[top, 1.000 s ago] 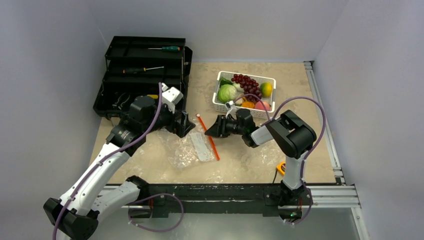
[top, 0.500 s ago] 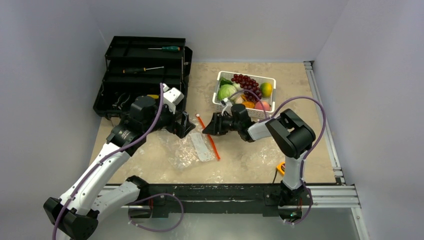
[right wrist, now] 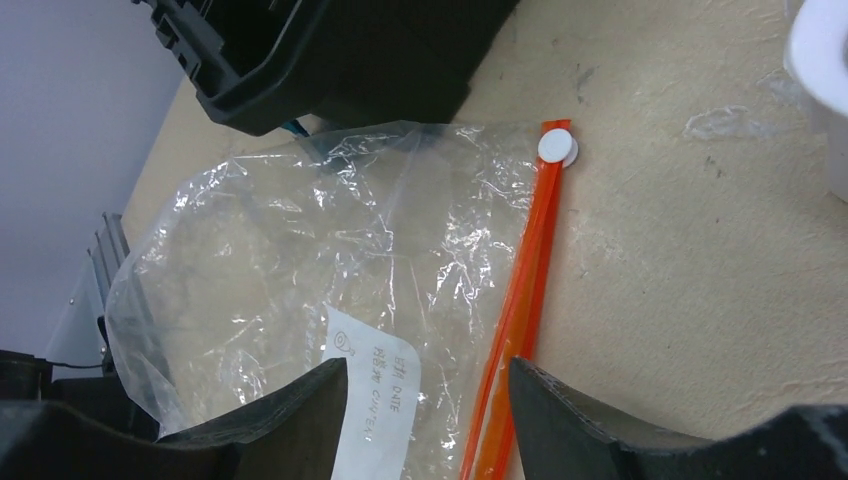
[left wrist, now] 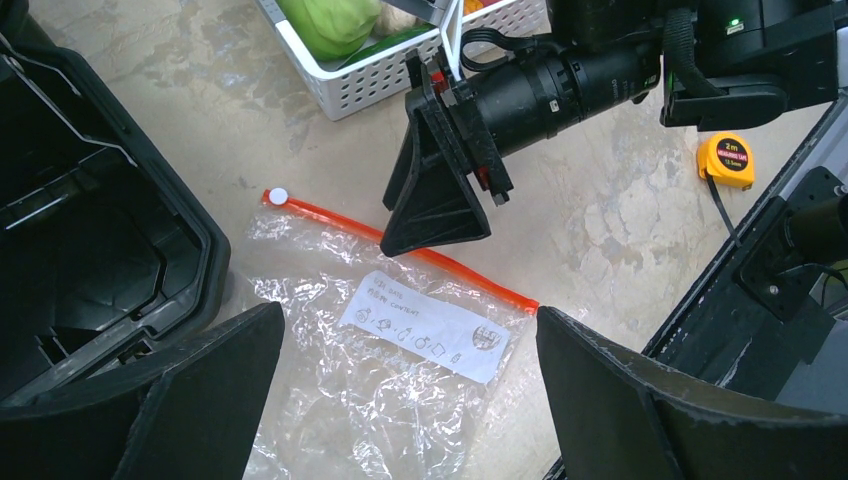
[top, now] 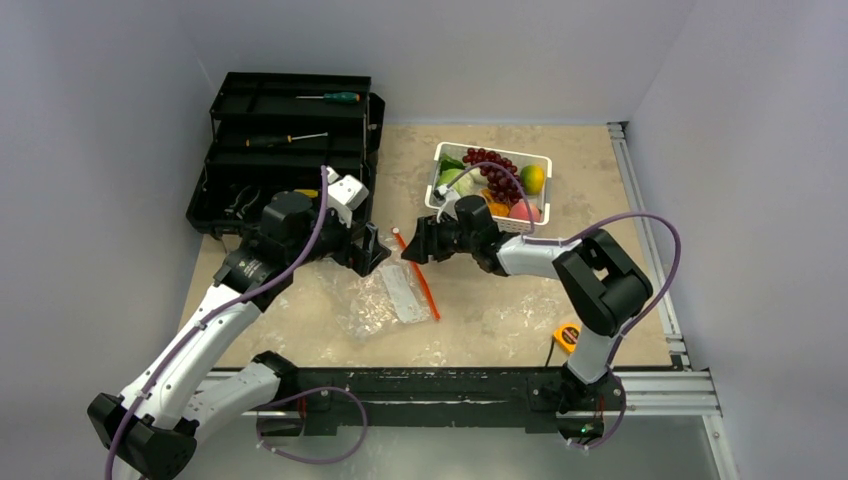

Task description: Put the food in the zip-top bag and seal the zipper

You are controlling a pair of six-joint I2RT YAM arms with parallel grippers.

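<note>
The zip-top bag point(top: 385, 298) lies flat and empty on the table, white label up; it also shows in the left wrist view point(left wrist: 400, 370) and the right wrist view point(right wrist: 290, 270). Its zipper point(top: 422, 283) is an orange-red strip point(right wrist: 525, 300) with a white slider point(right wrist: 556, 147) at the far end. The food, with green cabbage point(top: 452, 178), purple grapes point(top: 495, 170) and a yellow lemon point(top: 533, 178), sits in a white basket point(top: 440, 214). My right gripper point(top: 415, 250) is open and empty, low over the zipper point(left wrist: 400, 240). My left gripper point(top: 372, 256) is open, above the bag's far left corner.
A black open toolbox point(top: 280, 140) with screwdrivers point(top: 325, 98) stands at the back left, close to the left gripper. A yellow tape measure point(top: 566, 335) lies near the right arm's base. Metal rails point(top: 650, 250) run along the table's right and front edges.
My right gripper has moved only slightly farther, staying over the upper part of the zipper. The left arm and the bag have not moved.
</note>
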